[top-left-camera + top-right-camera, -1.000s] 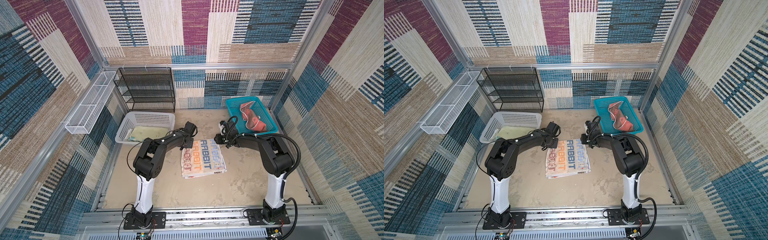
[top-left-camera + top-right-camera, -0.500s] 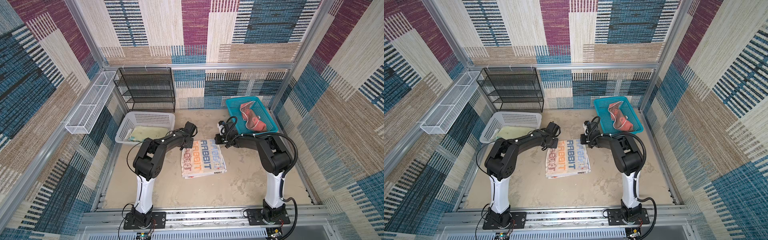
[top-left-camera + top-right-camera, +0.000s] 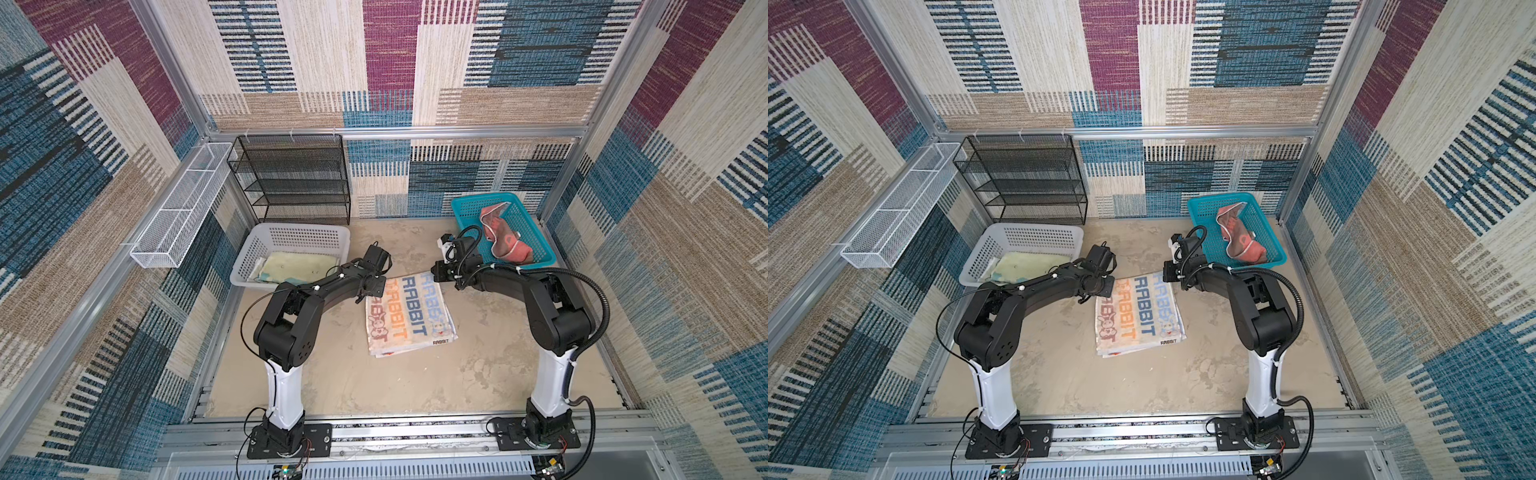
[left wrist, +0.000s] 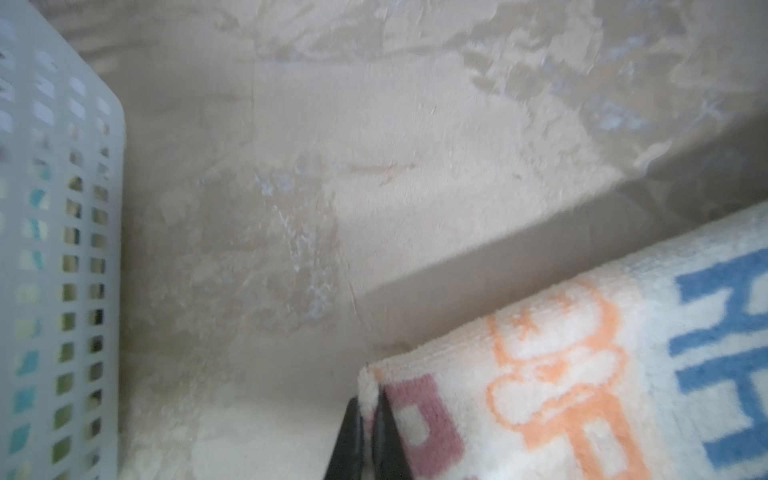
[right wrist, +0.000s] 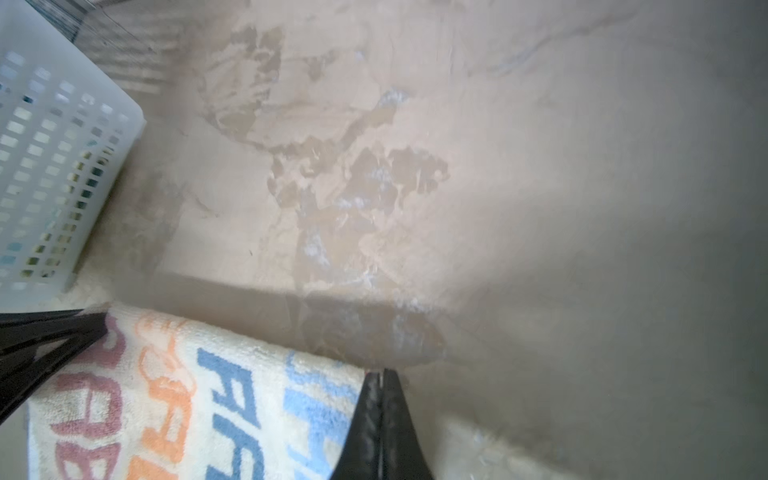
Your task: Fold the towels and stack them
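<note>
- The lettered towel [image 3: 409,316] is white, with rows of "RABBIT" in dusty rose, orange, blue and pale blue, and small rabbit figures.
- The folded towel [image 3: 297,266] is pale yellow with a teal edge.
- The crumpled towel [image 3: 507,245] is coral-orange and brown.
- The left basket [image 3: 299,239] is white and perforated, the right basket [image 3: 465,212] teal.
- The rack [image 3: 299,187] is black mesh.
- The tabletop [image 3: 332,374] is mottled beige.
- The walls [image 3: 390,50] are woven patches of maroon, blue and beige, some striped.

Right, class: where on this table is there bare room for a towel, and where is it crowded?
Bare: table between lettered towel and front rail; between white basket and blue basket. Crowded: towel's far edge, pinched by left tool and right tool.
</note>
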{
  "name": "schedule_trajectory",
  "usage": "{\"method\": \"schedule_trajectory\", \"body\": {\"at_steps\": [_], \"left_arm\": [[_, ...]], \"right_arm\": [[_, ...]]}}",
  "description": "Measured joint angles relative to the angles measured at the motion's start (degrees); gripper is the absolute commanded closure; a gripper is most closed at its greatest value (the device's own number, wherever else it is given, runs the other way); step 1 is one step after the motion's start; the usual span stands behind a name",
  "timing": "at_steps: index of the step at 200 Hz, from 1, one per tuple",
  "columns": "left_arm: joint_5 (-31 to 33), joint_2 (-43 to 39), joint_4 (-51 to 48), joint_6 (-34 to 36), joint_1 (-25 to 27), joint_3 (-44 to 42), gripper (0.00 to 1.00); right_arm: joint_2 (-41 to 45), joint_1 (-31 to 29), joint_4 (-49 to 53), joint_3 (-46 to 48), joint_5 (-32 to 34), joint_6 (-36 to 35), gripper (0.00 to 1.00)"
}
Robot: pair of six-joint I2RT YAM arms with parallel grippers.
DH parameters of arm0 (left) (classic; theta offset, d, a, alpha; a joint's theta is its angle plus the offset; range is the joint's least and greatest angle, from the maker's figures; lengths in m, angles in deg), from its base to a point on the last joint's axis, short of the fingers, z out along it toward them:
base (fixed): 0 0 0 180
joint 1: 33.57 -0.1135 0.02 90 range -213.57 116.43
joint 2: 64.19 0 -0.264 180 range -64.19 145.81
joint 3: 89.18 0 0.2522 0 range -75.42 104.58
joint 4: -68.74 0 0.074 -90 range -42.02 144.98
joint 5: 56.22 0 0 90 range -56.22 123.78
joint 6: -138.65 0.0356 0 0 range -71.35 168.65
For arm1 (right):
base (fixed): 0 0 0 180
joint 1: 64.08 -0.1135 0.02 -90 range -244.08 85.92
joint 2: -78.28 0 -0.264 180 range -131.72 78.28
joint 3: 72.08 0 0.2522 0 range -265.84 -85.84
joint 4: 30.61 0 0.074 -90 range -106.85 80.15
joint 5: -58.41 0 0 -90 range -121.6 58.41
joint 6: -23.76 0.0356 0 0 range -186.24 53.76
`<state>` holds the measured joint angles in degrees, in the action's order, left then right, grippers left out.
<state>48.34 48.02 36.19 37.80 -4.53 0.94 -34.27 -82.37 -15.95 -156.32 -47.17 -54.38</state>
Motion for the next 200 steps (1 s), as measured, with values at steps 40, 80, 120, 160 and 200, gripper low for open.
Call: {"method": "schedule_trajectory", "body": {"at_steps": [40,80,120,160,200], "left_arm": [[3.34,-0.52,5.84,4.39,-0.17,1.22,1.0],[5.05,-3.34,13.46,8.5,-0.57,0.04,1.0],[3.37,-9.27,22.14,9.77,-0.5,-8.72,1.0],[-1.29,-16.83,29.97,9.68,1.01,-21.75,1.0],[-2.64,-22.38,34.03,9.51,4.83,-30.14,1.0]], "right_arm": [[0.11,1.51,-2.64,-3.41,-1.95,-1.62,1.0],[0.22,3.87,-6.12,-5.31,-5.77,-1.88,1.0],[3.5,4.28,-8.98,-1.33,-8.87,-3.58,1.0],[9.38,4.26,-11.58,7.58,-10.43,-4.2,1.0],[14.47,4.26,-12.63,15.56,-10.38,-4.17,1.0]]}}
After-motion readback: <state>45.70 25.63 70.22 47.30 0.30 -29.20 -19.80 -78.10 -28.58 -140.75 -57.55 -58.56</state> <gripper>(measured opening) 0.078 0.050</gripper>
